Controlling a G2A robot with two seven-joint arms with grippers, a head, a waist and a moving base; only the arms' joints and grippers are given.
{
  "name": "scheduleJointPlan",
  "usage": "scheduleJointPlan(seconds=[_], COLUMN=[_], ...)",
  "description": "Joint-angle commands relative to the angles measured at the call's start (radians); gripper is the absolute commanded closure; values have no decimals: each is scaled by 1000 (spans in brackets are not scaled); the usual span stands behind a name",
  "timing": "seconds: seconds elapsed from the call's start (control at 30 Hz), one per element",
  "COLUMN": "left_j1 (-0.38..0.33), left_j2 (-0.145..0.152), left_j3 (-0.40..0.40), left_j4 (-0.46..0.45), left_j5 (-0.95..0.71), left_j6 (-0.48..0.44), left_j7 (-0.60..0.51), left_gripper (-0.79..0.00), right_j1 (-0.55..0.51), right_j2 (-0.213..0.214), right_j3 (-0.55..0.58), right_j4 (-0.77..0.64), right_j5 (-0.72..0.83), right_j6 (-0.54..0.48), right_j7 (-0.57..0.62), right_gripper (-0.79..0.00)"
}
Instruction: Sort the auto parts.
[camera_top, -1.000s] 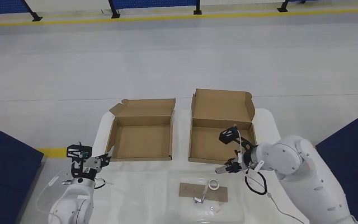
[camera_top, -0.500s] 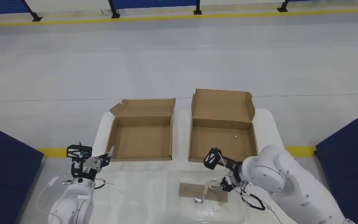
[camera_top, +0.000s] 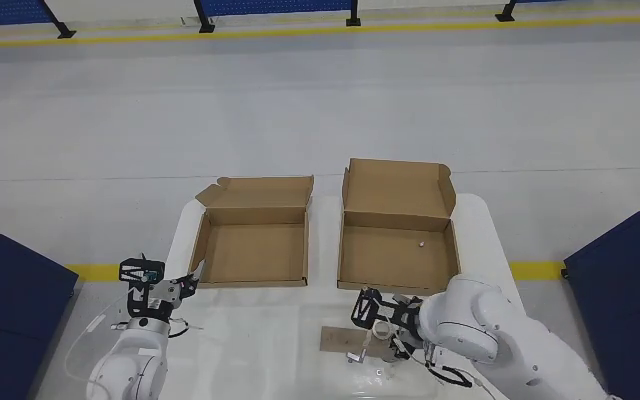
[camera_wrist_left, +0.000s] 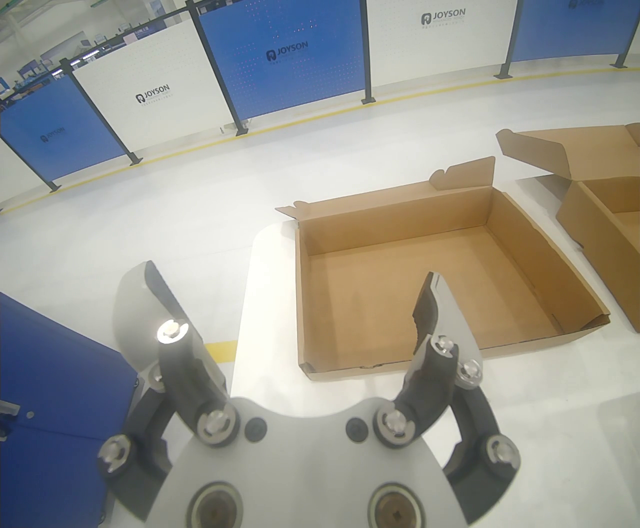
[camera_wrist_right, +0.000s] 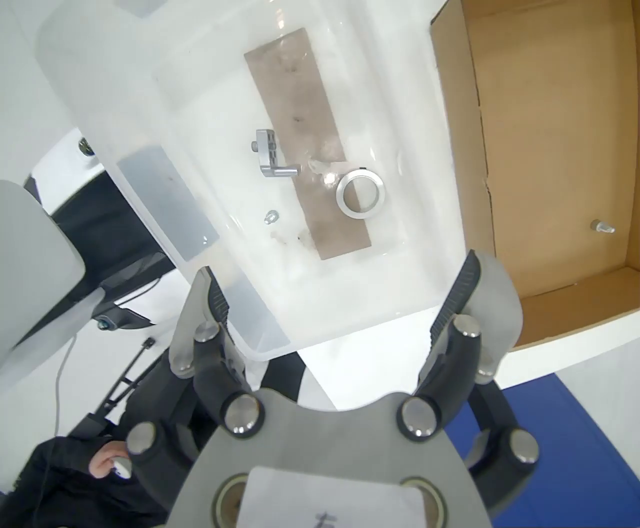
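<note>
While your right claw (camera_wrist_right: 339, 270) hangs released above the clear bin (camera_wrist_right: 140, 165) at the counter's (camera_top: 250, 320) near edge, watch the metal ring (camera_wrist_right: 360, 194). It lies flat near the bracket (camera_wrist_right: 270, 157), so a wide grab could snag both. Left claw (camera_wrist_left: 291, 275) released, far left.

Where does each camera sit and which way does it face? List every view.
Top view: above the arms, looking down on table, left box, right box; both arms show.
Left wrist view: left wrist, facing left box; open left pincer shows.
Right wrist view: right wrist, above clear bin; open right pincer shows.
Shared: top and right wrist views both show right box's stud.
</note>
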Motion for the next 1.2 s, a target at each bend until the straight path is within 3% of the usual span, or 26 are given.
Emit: scheduleJointPlan(seconds=[0.0, 0.17, 0.43, 0.83, 1.17], left_j1=[0, 0, 0, 0, 0], left_j2=[0, 0, 0, 0, 0], left_j3=[0, 0, 0, 0, 0], left_j4=[0, 0, 0, 0, 0], left_j5=[0, 0, 0, 0, 0], left_j6=[0, 0, 0, 0, 0], left_j7=[0, 0, 0, 0, 0], left_gripper=[-785, -785, -785, -785, -785], right_j1=[7, 49, 47, 109, 104], right_j2=[0, 0, 0, -14, -16], right_j3=[-29, -125, -125, -264, -283], right_j4=[2, 29, 31, 91, 108], right_j5=[-19, -49, -51, -109, -141], right_j6=[2, -9, -8, -41, -53], right_j7=[0, -11, -18, -43, -68], right_gripper=[-785, -785, -785, -785, -785])
